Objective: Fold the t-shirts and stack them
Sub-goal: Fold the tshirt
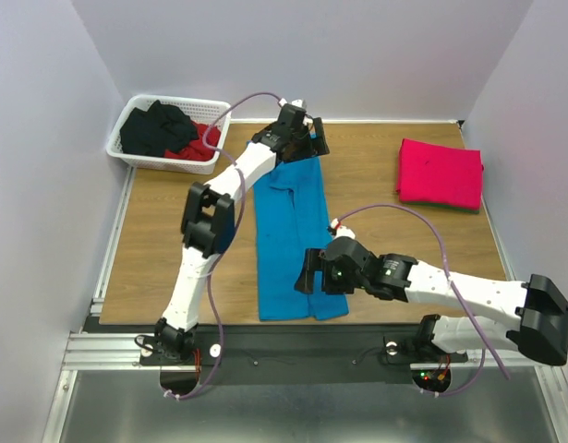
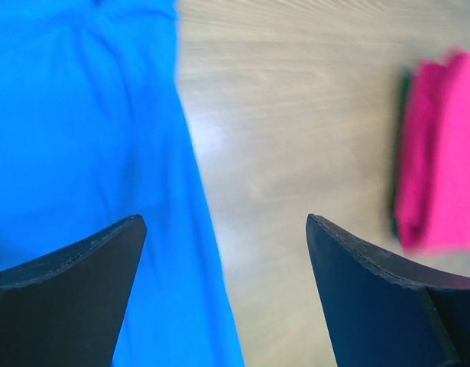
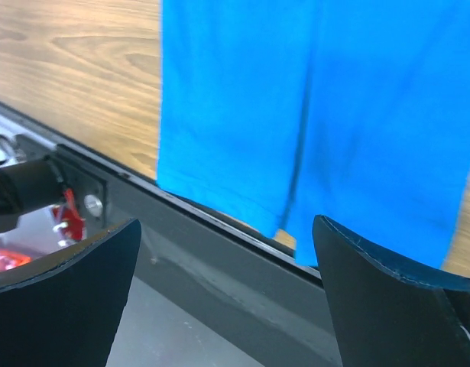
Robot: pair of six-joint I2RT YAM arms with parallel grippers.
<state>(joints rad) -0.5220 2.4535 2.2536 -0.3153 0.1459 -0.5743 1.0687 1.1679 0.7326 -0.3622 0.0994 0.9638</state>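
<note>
Jaws of the right gripper (image 1: 309, 273) stand wide and empty over the near hem of the turquoise-blue t-shirt (image 1: 285, 231), a long folded strip running from 6 toward 12 o'clock along the middle of the table (image 1: 154, 249). Over its far end the left gripper (image 1: 307, 143) hangs equally wide, holding nothing. The folded pinkish-red t-shirt (image 1: 441, 173) lies well apart at 2 o'clock.

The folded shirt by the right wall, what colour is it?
The folded shirt is pinkish-red, clearest in the top external view.
</note>
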